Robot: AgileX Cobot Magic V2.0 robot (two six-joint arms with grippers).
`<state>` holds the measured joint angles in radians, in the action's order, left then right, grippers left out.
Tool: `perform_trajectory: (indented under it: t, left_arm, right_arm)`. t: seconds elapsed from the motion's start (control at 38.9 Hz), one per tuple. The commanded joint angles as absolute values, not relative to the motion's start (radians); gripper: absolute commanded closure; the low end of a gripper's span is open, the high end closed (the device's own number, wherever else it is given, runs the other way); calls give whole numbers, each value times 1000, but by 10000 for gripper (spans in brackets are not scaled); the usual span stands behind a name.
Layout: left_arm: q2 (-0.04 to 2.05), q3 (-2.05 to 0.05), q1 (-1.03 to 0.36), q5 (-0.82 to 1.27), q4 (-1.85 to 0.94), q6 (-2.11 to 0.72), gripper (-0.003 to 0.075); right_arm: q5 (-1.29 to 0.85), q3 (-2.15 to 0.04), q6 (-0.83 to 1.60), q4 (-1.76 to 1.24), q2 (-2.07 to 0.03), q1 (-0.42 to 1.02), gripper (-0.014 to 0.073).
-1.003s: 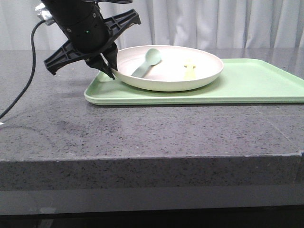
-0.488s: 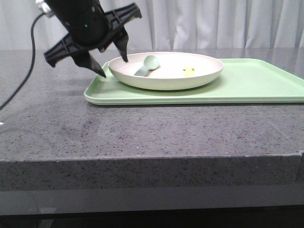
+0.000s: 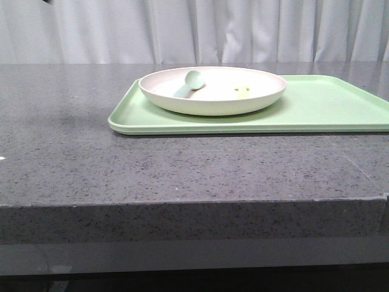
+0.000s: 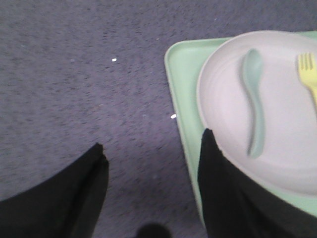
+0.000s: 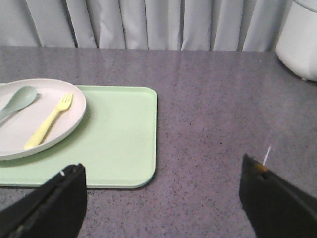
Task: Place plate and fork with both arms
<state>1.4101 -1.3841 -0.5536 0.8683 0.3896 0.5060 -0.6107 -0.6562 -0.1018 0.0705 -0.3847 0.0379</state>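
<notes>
We record a large round cream plate [image 3: 213,91] resting on the left part of a rectangular pale green tray [image 3: 316,109], itself on a speckled grey stone desk [image 3: 182,164]. In the plate lie a slim yellow plastic fork [image 5: 48,122] and a pale grey-green spoon [image 4: 253,99]; from the front we see little of the fork. Left end effector [image 4: 152,186] partly open, holding nothing, one finger overlapping the plate rim. Right end effector [image 5: 163,198] wide and likewise empty, fingertips in view.
</notes>
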Motion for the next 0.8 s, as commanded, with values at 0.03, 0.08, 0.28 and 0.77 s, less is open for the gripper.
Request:
perform_trajectory:
  t: [0.03, 0.08, 0.28, 0.77]
  left_arm:
    - [1292, -1413, -551, 970, 403, 311, 318]
    - [1255, -1404, -531, 984, 361, 250, 318]
    - [1068, -1296, -351, 940, 36, -27, 318]
    - [671, -959, -283, 953, 0, -64, 407]
  right_arm:
    - [-654, -751, -96, 51, -461, 32, -49]
    - [-699, -783, -94, 35, -486, 36, -49]
    - [-840, -896, 41, -100, -607, 88, -49]
    - [-890, -1143, 130, -249, -1016, 367, -49]
